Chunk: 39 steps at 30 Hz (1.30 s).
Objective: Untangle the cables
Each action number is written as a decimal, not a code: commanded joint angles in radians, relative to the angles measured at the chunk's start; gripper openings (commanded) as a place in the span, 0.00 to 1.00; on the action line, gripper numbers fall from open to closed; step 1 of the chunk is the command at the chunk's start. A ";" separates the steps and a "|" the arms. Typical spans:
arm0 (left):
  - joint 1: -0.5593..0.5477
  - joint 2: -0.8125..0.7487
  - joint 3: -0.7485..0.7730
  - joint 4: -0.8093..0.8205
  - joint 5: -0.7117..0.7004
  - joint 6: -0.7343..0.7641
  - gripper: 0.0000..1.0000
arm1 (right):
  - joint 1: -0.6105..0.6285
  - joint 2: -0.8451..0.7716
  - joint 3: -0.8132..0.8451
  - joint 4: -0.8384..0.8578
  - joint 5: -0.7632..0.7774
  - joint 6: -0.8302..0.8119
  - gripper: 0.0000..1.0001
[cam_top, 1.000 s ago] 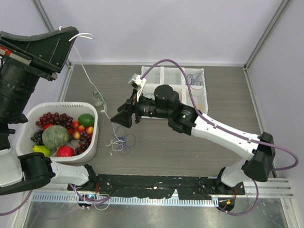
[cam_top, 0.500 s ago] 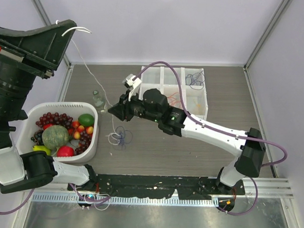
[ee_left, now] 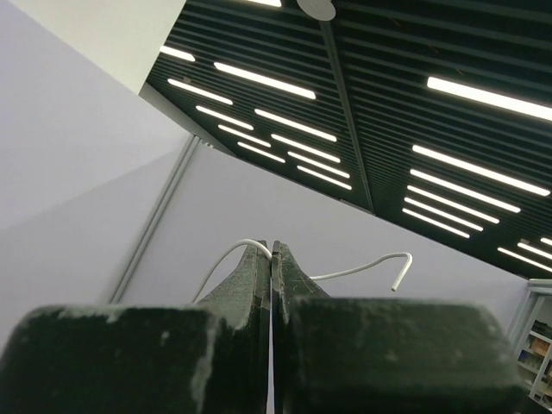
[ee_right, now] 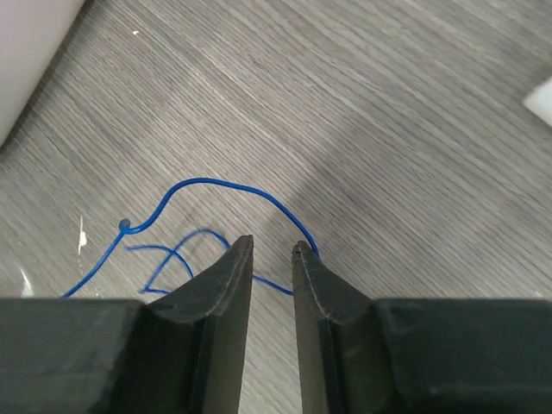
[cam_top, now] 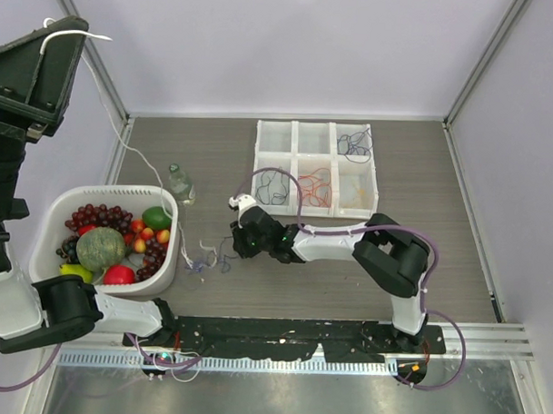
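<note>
— Checking nearest first: found the right gripper (ee_right: 272,249) low over the table (ee_right: 414,129), jaws drawn to a narrow slit, not closed.
— Holding anything?
— Could not say for certain. Saw the blue cable (ee_right: 216,183) arching just past the fingertips (ee_right: 233,269), meeting the outer edge of one, with a thin strand crossing the slit. Looked too fine to be pinched at that width; judged straddled, not clamped.
— Long axis?
— Ran across the fingers, side to side in the wrist view, so well set for a pinch. Trailed off leftward into the tangle (cam_top: 205,259), just beside the fruit bowl (cam_top: 172,258).
— Nearer arm?
— Right one, by far; stood just beside that knot.
— And farther off?
— Followed the white cable (cam_top: 124,150) from the knot up and away to the left gripper (ee_left: 272,250), raised high at the far left, pressed tight on it, free end curling beyond the tips.
— Next call?
— Judged: close fully on the blue strand, then draw it rightward, away from the white line. Risked dragging the whole knot if snagged.
— Beyond that?
— Noted the tray (cam_top: 297,126) at the far side, black, red-orange and purple-blue loops (cam_top: 275,185) lying in separate compartments.
</note>
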 commanded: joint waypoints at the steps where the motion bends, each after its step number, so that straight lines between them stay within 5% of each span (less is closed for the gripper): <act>1: -0.001 -0.008 -0.036 0.025 -0.006 0.001 0.00 | -0.027 -0.192 -0.027 0.034 0.036 -0.006 0.33; 12: -0.001 0.030 -0.039 -0.031 -0.024 0.015 0.00 | -0.016 -0.507 -0.266 0.066 -0.319 -0.015 0.65; 24: -0.003 0.039 -0.045 -0.062 -0.042 0.031 0.00 | -0.016 -0.482 -0.259 0.104 -0.381 0.073 0.67; 31: -0.003 0.044 -0.044 -0.061 -0.041 0.038 0.00 | -0.036 -0.415 -0.207 0.041 -0.229 0.116 0.66; 39: -0.003 0.048 -0.042 -0.068 -0.041 0.051 0.00 | -0.118 -0.465 -0.279 0.125 -0.329 0.211 0.66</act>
